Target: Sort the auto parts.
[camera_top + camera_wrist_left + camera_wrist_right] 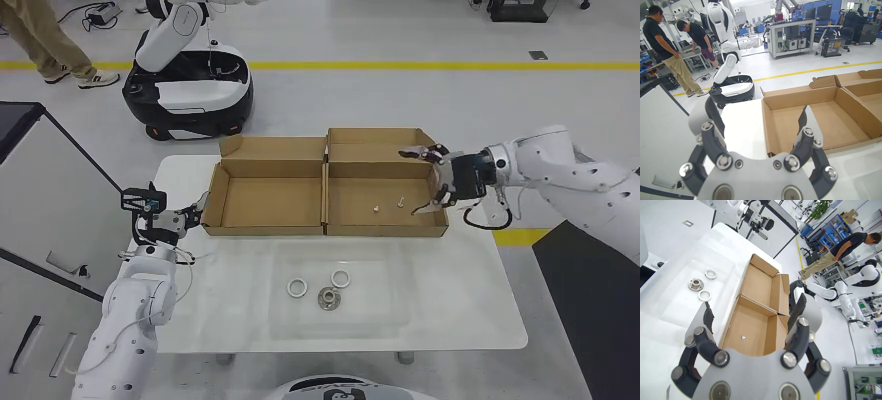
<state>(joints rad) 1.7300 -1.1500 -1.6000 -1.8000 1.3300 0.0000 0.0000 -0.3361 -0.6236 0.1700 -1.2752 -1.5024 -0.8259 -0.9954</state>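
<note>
Basically, left hand (757, 108) and right hand (755, 306) gaped empty; flange (327, 297) sat bore-up between two flat rings (297, 288) on counter (460, 300).

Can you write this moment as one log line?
left gripper open | right gripper open by cardboard box | rings, flange in clear tray

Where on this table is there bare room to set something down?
The left box floor is bare, and so is the table on both sides of the clear tray. The tray's middle is crowded by two rings and a flange. The right box holds two small parts, with the right hand at its outer edge.
</note>
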